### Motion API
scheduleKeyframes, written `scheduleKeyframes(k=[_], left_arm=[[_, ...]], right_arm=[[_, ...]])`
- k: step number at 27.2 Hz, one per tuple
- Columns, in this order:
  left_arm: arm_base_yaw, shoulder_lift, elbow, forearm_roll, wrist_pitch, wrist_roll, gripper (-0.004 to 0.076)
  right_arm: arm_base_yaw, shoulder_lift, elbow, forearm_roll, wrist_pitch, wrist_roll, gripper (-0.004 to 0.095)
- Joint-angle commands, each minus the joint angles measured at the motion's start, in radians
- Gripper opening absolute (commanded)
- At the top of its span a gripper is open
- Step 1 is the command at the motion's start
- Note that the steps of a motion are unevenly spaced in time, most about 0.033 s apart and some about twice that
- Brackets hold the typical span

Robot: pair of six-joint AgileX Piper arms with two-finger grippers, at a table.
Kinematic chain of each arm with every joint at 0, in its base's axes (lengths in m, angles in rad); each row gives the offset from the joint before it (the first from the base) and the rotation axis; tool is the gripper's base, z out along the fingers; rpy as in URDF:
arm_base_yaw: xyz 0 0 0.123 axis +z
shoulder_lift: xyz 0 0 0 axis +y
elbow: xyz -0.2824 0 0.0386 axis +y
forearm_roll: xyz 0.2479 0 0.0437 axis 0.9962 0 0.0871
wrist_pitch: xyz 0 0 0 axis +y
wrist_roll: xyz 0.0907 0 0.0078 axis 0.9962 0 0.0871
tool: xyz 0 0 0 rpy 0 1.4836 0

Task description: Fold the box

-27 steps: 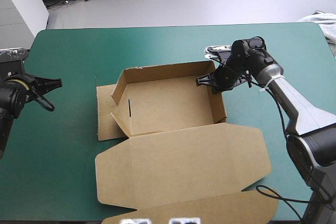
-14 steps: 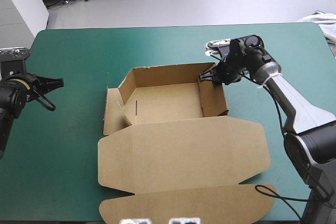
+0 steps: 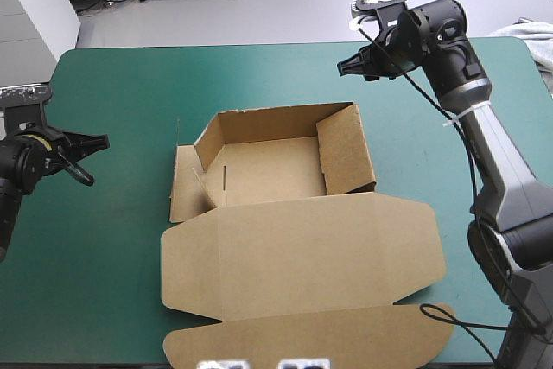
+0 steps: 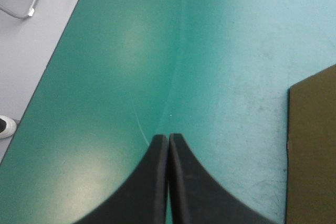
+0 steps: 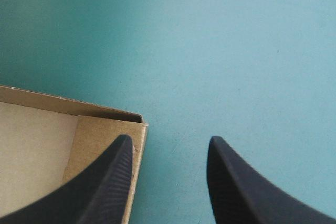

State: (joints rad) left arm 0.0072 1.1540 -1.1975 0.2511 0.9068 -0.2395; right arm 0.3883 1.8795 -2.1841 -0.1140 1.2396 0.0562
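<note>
Jaws: right gripper released, fingers spread with nothing between them; left gripper clenched on nothing, tips meeting in one arch (plain in its wrist view). Task's thing, the box, sits mid-table on the teal-green cover as an open tray, its lid flat toward the near edge.

Right gripper hangs raised just beyond the tray's far right corner, apart from the board. Likely reason: the right wall stands by itself but its flap still leans inward and needs pressing again. Left gripper is near the table's left edge, well apart from the box and pointing at it; looks idle.

The left wall leans outward and its flap lies flat on the cover, so that side looks untucked, but the right wall is probably the next job.

Count:
- one box
- one lid
- one tuck flap on the lid's near edge
- three walls (far wall, right, left)
- two grippers, neither holding anything
</note>
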Motion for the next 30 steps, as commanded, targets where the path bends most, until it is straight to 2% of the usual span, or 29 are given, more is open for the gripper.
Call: scheduleKeyframes(k=[1, 5, 11, 17, 23, 27, 30], left_arm=[[0.003, -0.022, -0.028, -0.018, -0.017, 0.011, -0.001], [0.003, -0.022, -0.028, -0.025, 0.034, 0.009, -0.001], [0.003, -0.022, -0.028, -0.054, 0.097, 0.009, -0.001], [0.003, -0.022, -0.028, -0.059, 0.091, 0.009, -0.001], [0.003, -0.022, -0.028, -0.059, 0.074, 0.009, -0.001], [0.003, -0.022, -0.028, -0.059, 0.08, 0.011, -0.001], [0.003, -0.013, -0.028, -0.058, 0.076, 0.016, -0.001]], right_arm=[[-0.004, -0.073, -0.045, 0.012, 0.016, -0.001, 0.0418], [-0.004, -0.075, -0.029, 0.1, 0.016, -0.001, 0.0418], [-0.004, -0.063, 0.149, 0.114, 0.016, -0.001, 0.0418], [-0.004, -0.017, 0.255, 0.122, 0.016, -0.001, 0.0418], [-0.004, 0.052, 0.265, 0.22, 0.014, -0.024, 0.0418], [-0.004, 0.126, 0.265, 0.244, 0.014, -0.039, 0.0412], [-0.004, 0.152, 0.265, 0.248, 0.014, -0.068, 0.0336]])
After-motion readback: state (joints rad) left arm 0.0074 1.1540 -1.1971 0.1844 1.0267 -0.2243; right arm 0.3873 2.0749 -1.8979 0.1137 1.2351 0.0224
